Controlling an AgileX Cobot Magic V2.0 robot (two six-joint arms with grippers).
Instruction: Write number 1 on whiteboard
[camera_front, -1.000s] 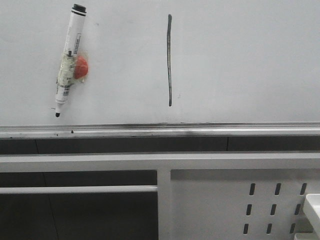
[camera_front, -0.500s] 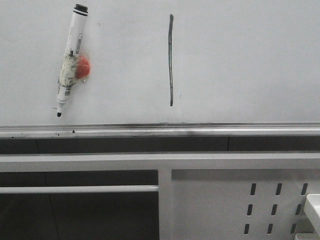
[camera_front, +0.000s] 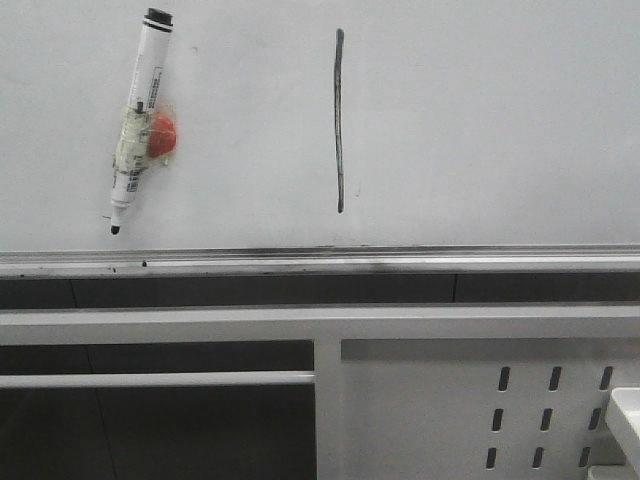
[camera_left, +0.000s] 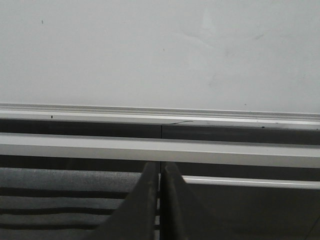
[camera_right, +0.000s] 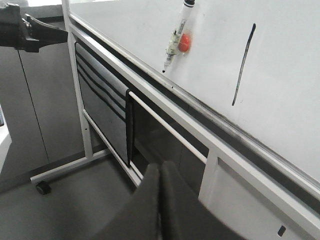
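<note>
While both arms hang back from the board, the left gripper (camera_left: 159, 200) shows its fingers (camera_left: 145, 200) pressed together, only a hairline slit between them, nothing held. The right gripper (camera_right: 160, 200) is the same: fingers (camera_right: 145, 205) closed tight and empty, touching nothing. On the whiteboard (camera_front: 500, 120) the number 1 (camera_front: 339, 120) stands as a thin dark stroke, nearly straight and upright with a slight bow, ending a little above the silver ledge (camera_front: 400, 262). Well to its left a marker pen (camera_front: 138, 120) clings to the board, tip down, slightly tilted, with a red blob (camera_front: 163, 136) taped to its side.
</note>
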